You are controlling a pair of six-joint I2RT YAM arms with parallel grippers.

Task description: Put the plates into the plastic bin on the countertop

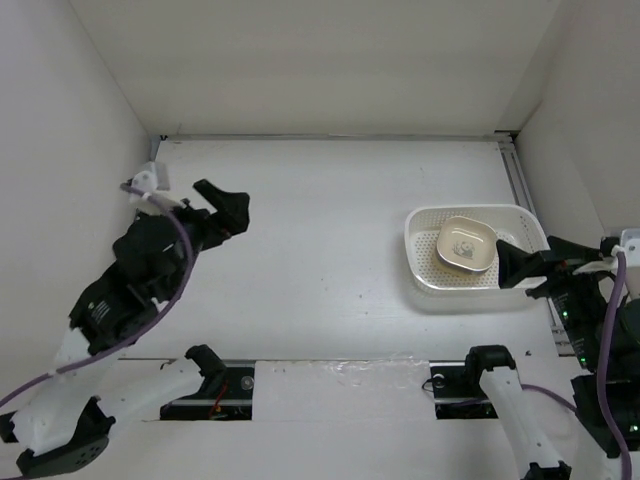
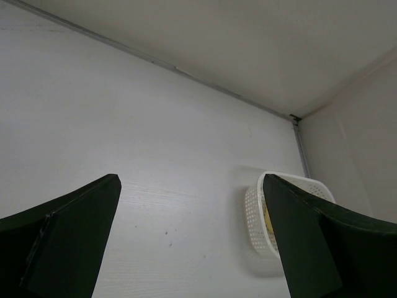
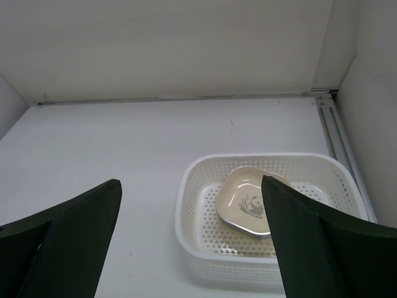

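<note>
A cream rounded-square plastic plate point(image 1: 466, 246) with a small dark centre print lies inside the white perforated plastic bin point(image 1: 411, 250) at the right side of the plain white countertop point(image 1: 320, 270). The right gripper point(image 1: 512, 265), fingers spread and empty, hangs at the bin's right edge. The left gripper point(image 1: 225, 207), also released, is well apart at far left.

Left gripper point(image 1: 226, 203) hangs way off on the left side, right gripper point(image 1: 510, 264) off right pointing inward, jaws on both spread wide.
</note>
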